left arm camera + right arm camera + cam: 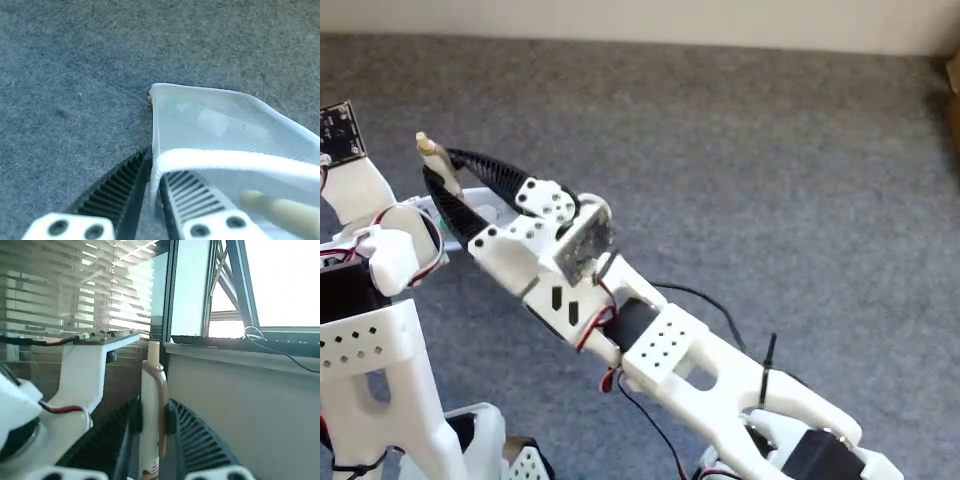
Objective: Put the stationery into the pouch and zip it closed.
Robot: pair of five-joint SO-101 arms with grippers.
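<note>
Pen (150, 380) first: my right gripper (152, 409) is closed on its cream barrel, jaws pressed to either side. The barrel stands crosswise to my fingers, so its long axis runs across the grip and not along it. In the high view the clip end pokes out past my black fingers (485, 172), pointing up and away from the table.

Just beyond that grip sits the pouch (225, 125), white mesh with a pale band along its rim. My left gripper (152, 195) is clamped on that rim at one corner, holding the edge up off the grey carpeted table (770, 140).

What the next move turns on, as I judge it, is that the pen's lower end lies right beside the rim band, close to my left gripper's pinch. It has to travel endwise along its own axis to slide in. I cannot tell whether that end is already past the mouth.

No brand, label or writing can be read on either; a small brown mark low on the barrel is too indistinct.
</note>
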